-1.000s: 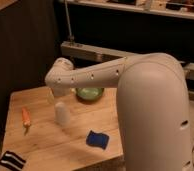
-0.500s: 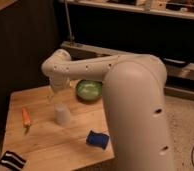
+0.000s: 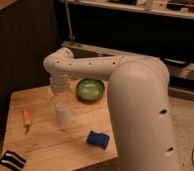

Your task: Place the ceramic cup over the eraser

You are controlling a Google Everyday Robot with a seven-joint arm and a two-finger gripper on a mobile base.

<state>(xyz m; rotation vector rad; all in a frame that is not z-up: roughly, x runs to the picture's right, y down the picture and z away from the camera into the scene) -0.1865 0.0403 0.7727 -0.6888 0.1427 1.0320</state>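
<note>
desk: your wooden desk [image 3: 45, 150] carries all the things below.
ceramic cup: the ceramic cup [image 3: 63, 114] stands near the middle of the desk, and nothing touches it.
eraser: the striped eraser [image 3: 12, 160] lies flat at the near left corner, well apart from the ceramic cup.
hand: your hand [image 3: 54, 95] hangs under the bent wrist of the white arm [image 3: 135, 110], just above and left of the ceramic cup. Its fingers are spread and it grips nothing.
green bowl: the green bowl [image 3: 90, 90] sits behind and right of the ceramic cup, beside the wrist.
orange stick: the orange stick [image 3: 26, 117] lies left of the ceramic cup.
blue pad: the blue pad [image 3: 97, 139] rests near the front edge, to the right of the ceramic cup.
</note>
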